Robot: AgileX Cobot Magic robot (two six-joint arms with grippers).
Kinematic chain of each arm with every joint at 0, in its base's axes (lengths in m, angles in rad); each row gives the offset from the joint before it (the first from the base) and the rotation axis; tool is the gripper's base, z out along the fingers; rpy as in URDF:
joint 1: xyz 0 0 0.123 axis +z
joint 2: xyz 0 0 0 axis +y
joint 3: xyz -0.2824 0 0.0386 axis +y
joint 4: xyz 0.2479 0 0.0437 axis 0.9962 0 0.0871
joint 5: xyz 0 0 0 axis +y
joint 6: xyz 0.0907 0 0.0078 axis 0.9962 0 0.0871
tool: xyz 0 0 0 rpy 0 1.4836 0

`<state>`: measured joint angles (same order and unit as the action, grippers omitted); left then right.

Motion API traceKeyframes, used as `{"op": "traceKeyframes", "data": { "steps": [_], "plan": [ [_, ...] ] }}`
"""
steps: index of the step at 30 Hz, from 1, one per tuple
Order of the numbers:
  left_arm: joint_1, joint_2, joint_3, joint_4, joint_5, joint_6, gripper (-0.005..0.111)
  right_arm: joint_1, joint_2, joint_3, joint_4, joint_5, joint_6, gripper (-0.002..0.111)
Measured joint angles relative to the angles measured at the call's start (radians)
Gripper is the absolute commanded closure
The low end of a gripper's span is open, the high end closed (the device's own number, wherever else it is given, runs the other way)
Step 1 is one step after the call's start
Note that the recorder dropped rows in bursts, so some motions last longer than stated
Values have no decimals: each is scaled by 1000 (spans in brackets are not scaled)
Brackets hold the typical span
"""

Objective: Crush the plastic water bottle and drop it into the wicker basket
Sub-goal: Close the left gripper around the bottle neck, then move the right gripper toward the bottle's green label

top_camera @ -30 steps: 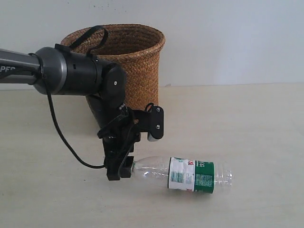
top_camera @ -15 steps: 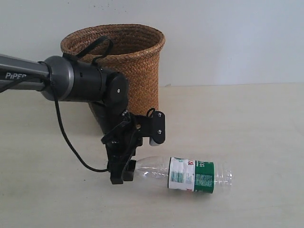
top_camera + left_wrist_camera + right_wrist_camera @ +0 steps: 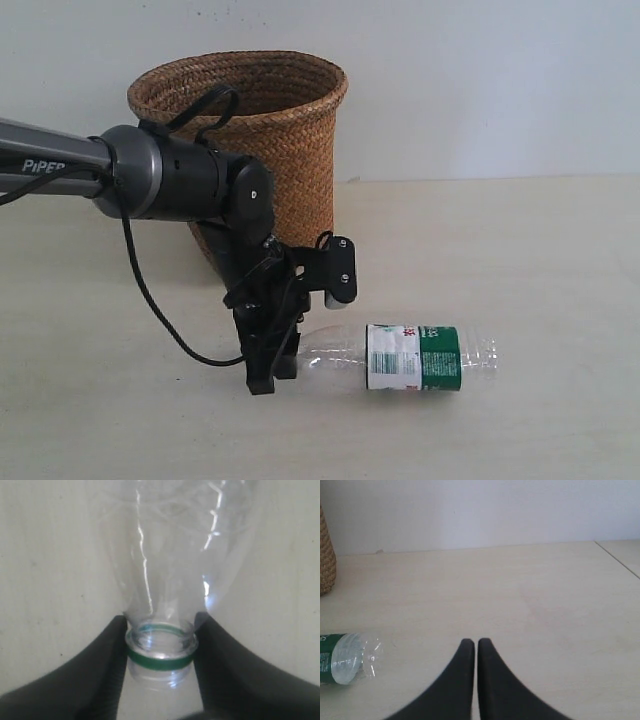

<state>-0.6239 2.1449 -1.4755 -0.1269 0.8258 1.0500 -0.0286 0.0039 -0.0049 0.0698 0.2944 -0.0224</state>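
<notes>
On the left, the left tool [image 3: 270, 372] is reaching down to the tabletop [image 3: 520, 260], its dark fingers [image 3: 100, 670] pressing in on both sides of the neck of the plastic water bottle [image 3: 415, 356], right at the green ring [image 3: 160, 661]. A black cable [image 3: 150, 300] is looping under the arm. Behind it the wicker basket [image 3: 290, 150] is standing upright, the arm covering its lower front. Moving right, the bottle is lying on its side, open mouth to the left and ribbed base to the right. Its clear body is looking round and uncrushed, and a white-and-green label [image 3: 412, 357] is wrapping the middle. Well apart to the right, the right tool [image 3: 475, 652] is hovering with fingers almost together, gripping nothing.
</notes>
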Motion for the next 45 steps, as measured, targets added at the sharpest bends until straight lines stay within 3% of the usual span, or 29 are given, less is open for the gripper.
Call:
{"op": "traceKeyframes", "data": {
  "steps": [20, 22, 25, 30, 36, 40, 45],
  "plan": [
    [0, 0, 0, 108, 82, -97, 103, 0, 0, 0, 4, -45, 4, 108],
    [0, 0, 0, 110, 82, -97, 103, 0, 0, 0, 31, -78, 44, 108],
    [0, 0, 0, 92, 77, -98, 103, 0, 0, 0, 166, -261, 274, 108],
    [0, 0, 0, 17, 46, -100, 103, 15, 0, -115, 173, -277, 262, 108],
    [0, 0, 0, -38, 44, -97, 103, 155, 284, -442, 185, 6, 34, 108],
    [0, 0, 0, -45, 52, -97, 103, 320, 731, -685, 269, 307, -213, 108],
    [0, 0, 0, -47, 94, -97, 103, 383, 1181, -964, 285, 551, -313, 108]
  ]
}}
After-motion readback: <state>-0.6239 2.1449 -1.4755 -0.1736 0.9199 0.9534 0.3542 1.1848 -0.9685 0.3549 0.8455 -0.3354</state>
